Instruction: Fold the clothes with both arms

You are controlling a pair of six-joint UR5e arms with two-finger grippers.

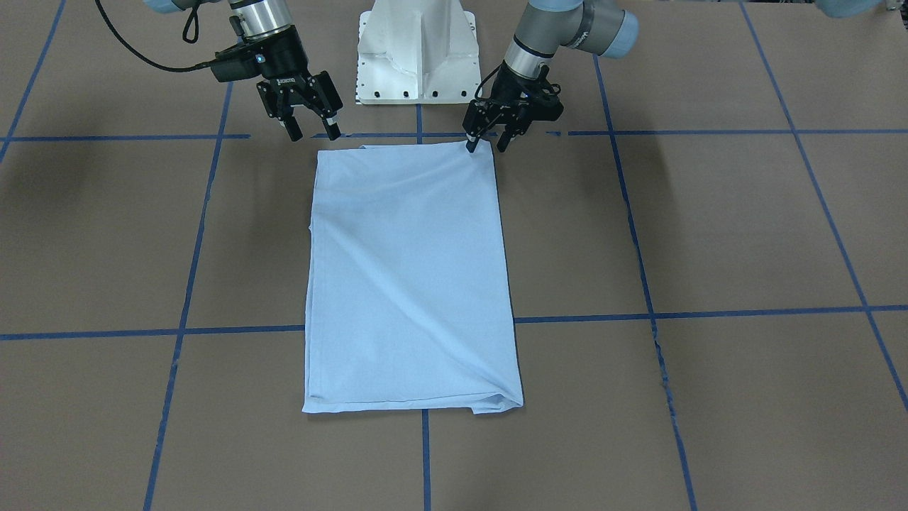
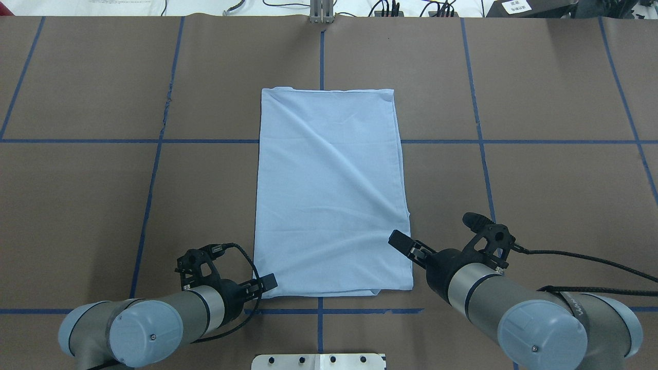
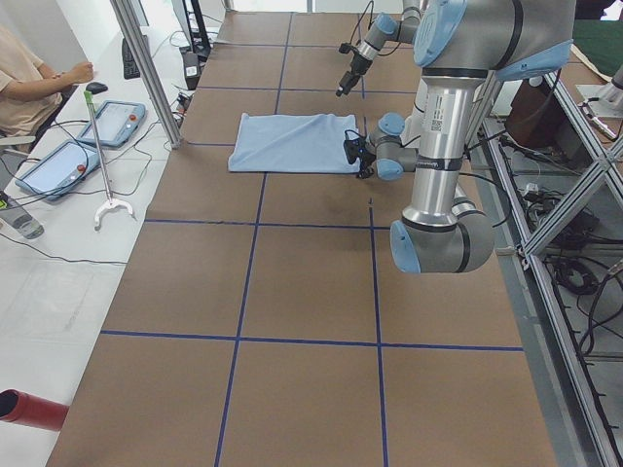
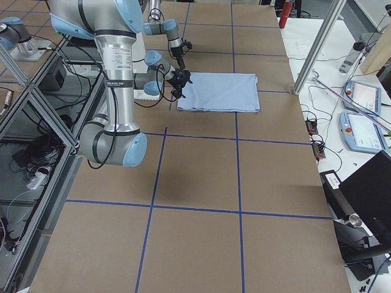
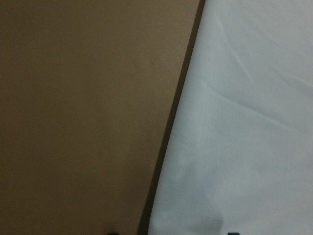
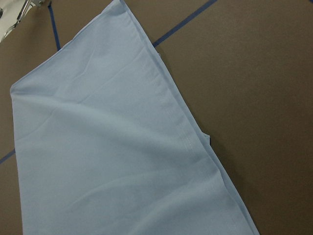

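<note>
The light blue T-shirt [image 1: 411,277] lies folded into a long rectangle on the brown table [image 1: 709,234]; its print, collar and tag are hidden. It also shows in the overhead view [image 2: 329,190]. My left gripper [image 1: 486,145] is open and low at the shirt's corner nearest the robot, with one fingertip [image 1: 470,146] on the cloth and the other off it. The left wrist view shows the shirt's edge [image 5: 166,147] running between its fingers. My right gripper [image 1: 312,132] is open and empty, raised just off the shirt's other near corner [image 2: 406,285]. The right wrist view looks down on the shirt [image 6: 112,161].
The white pedestal base [image 1: 418,57] stands behind the shirt. Blue tape lines [image 1: 638,316] grid the table. A seated operator [image 3: 29,78], tablets [image 3: 58,161] and a grabber stick [image 3: 102,165] are beyond the table's far side. A red cylinder [image 3: 29,409] lies off one corner.
</note>
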